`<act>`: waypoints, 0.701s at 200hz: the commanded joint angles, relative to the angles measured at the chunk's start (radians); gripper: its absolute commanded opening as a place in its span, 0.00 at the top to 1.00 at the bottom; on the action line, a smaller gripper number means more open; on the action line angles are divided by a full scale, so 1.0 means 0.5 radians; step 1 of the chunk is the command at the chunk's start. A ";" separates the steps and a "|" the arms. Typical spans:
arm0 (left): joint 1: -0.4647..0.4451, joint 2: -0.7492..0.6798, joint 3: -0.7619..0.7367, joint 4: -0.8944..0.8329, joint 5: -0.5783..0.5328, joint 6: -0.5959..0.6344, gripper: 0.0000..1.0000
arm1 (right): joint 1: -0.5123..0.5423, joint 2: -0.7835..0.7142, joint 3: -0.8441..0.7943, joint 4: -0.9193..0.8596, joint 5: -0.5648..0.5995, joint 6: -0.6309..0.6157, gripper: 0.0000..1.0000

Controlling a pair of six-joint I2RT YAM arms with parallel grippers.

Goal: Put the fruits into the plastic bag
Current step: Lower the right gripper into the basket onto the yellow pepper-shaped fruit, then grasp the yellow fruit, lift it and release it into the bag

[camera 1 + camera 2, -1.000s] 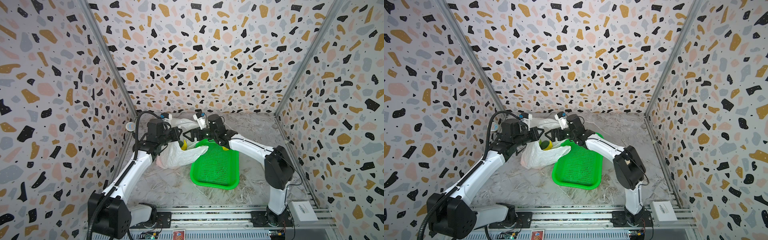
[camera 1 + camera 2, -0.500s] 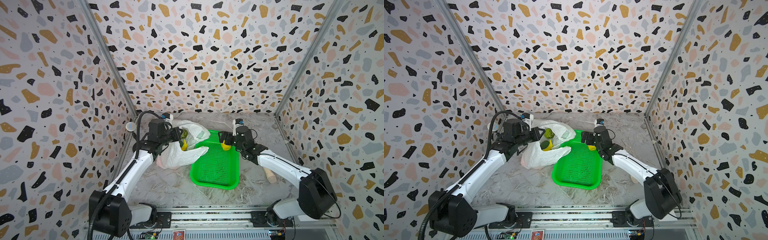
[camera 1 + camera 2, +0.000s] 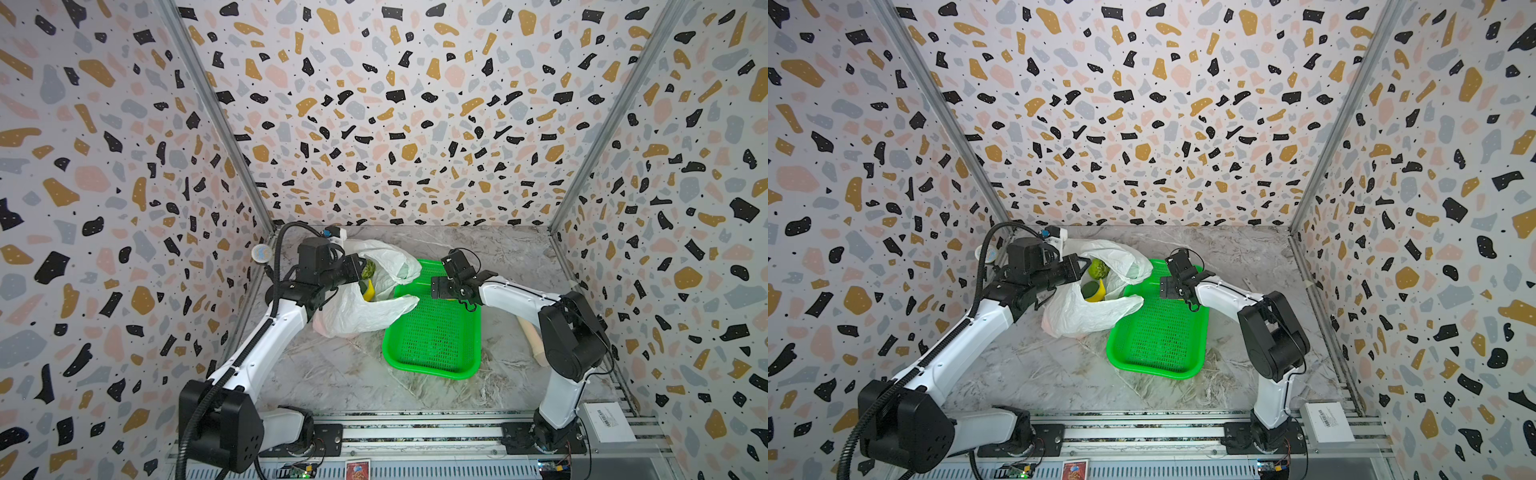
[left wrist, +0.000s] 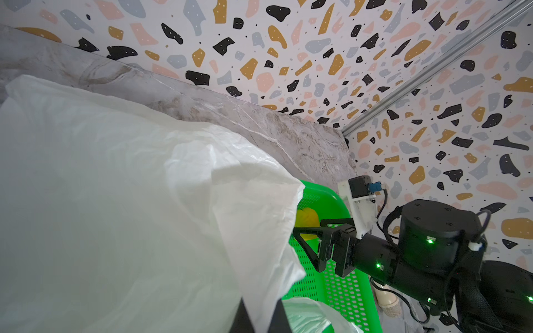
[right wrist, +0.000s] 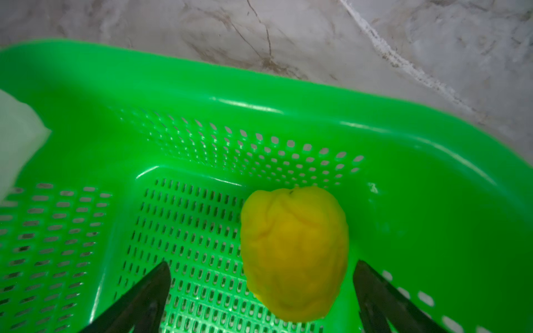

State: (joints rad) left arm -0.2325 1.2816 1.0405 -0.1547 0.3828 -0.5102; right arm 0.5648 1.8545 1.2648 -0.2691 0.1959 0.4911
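Observation:
The plastic bag [image 3: 365, 311] [image 3: 1084, 316] lies on its side left of the green tray, mouth facing the tray. My left gripper [image 3: 359, 270] [image 4: 261, 320] is shut on the bag's upper edge [image 4: 115, 201] and holds the mouth up. Inside show a bumpy green fruit [image 3: 1098, 268], a banana [image 3: 1098, 293] and a dark green avocado [image 3: 1089, 288]. A yellow lemon-like fruit [image 5: 294, 253] [image 4: 307, 219] lies in the tray's far corner. My right gripper [image 3: 436, 289] [image 5: 262, 263] hangs open just over it, a finger on either side.
The green perforated tray [image 3: 436, 353] [image 3: 1158, 345] [image 5: 288, 95] sits mid-table, with the bag's lower lip draped over its left rim. A beige wooden stick [image 3: 534, 336] lies behind the right arm. A white box [image 3: 609, 422] sits at the front right.
My right gripper left the bag's mouth, swung right and now sits over the yellow fruit in the tray. The left gripper has kept its hold on the bag.

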 commanded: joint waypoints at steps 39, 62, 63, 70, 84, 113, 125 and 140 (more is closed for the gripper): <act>-0.016 0.023 -0.012 0.074 0.006 0.002 1.00 | 0.010 0.215 0.112 -0.101 0.008 -0.070 0.04; -0.016 0.020 -0.010 0.071 0.012 -0.001 1.00 | 0.010 0.266 0.168 -0.039 -0.005 -0.091 0.10; -0.017 0.020 -0.010 0.071 0.010 -0.001 1.00 | 0.011 0.266 0.171 -0.039 -0.005 -0.092 0.11; -0.015 0.019 -0.010 0.070 0.010 -0.001 1.00 | 0.011 0.278 0.188 -0.022 -0.008 -0.102 0.14; -0.017 0.014 -0.014 0.067 0.012 -0.001 1.00 | 0.011 0.276 0.197 0.032 -0.008 -0.110 0.23; -0.020 0.010 -0.018 0.061 0.008 -0.001 1.00 | 0.008 0.257 0.201 0.097 -0.020 -0.117 0.36; -0.021 0.006 -0.017 0.063 0.008 -0.001 1.00 | 0.009 0.233 0.182 0.126 -0.044 -0.130 0.46; -0.022 0.008 -0.017 0.062 0.011 -0.002 1.00 | 0.009 0.169 0.143 0.152 -0.060 -0.138 0.55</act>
State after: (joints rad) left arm -0.2379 1.2892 1.0405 -0.1555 0.3832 -0.5106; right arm 0.5678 1.9965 1.3350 -0.2272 0.1783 0.4370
